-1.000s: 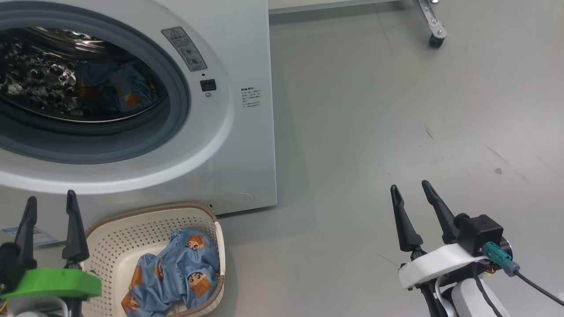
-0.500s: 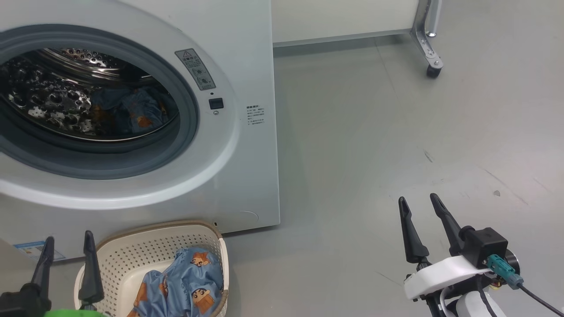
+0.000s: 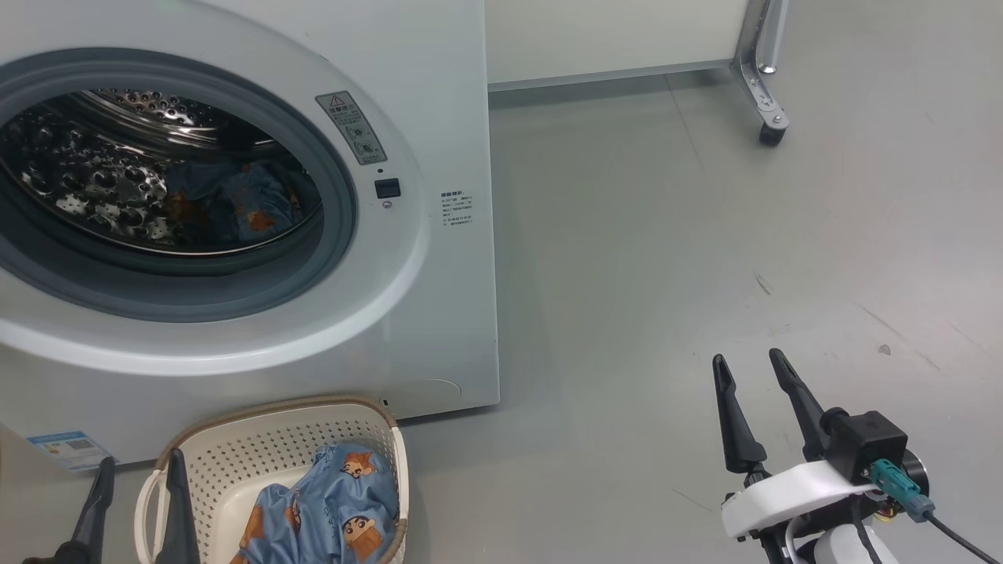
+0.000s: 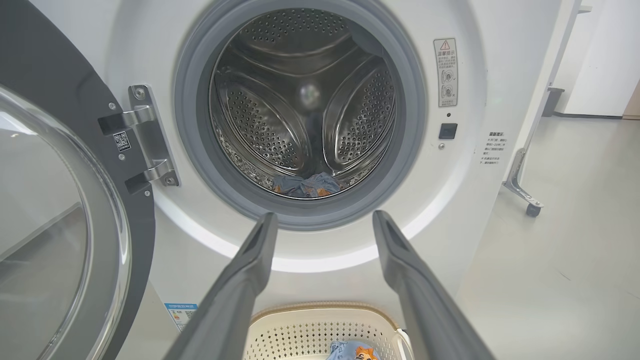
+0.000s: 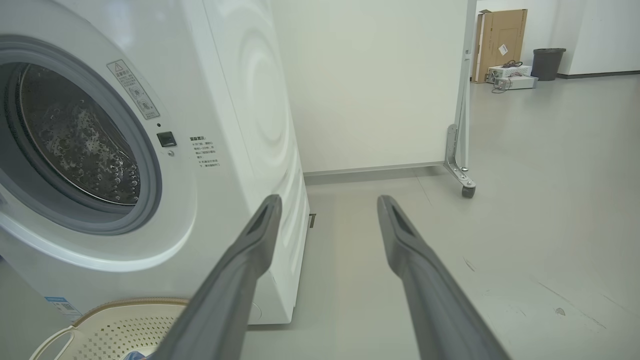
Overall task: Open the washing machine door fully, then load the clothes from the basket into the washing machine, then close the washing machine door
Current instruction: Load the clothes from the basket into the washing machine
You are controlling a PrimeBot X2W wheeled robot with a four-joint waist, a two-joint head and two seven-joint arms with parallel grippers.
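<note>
The head camera has tipped up since a second ago, and the left gripper [image 3: 141, 458] has moved level, near left, at the one basket [image 3: 274, 409]. It and the right gripper [image 3: 746, 356] both gape, empty. One piece of the clothes [image 3: 329, 509] lies in the basket. Farther off, a second piece [image 3: 235, 207] lies in the drum of the one washing machine [image 3: 439, 329], with the washing machine door [image 4: 50, 200] swung wide at the left.

washing machine [image 3: 439, 313]: white front-loader, opening uncovered, grey seal ring, perforated steel drum. washing machine door [image 4: 55, 85]: swung wide, hinged at the opening's left, dark rim, clear glass bowl. basket [image 3: 258, 442]: cream, perforated, brown rim, on the floor just before the machine's front. clothes [image 3: 337, 509]: light blue cartoon print, crumpled in the basket's right half. second garment [image 3: 235, 204]: same print, at the drum bottom.
</note>
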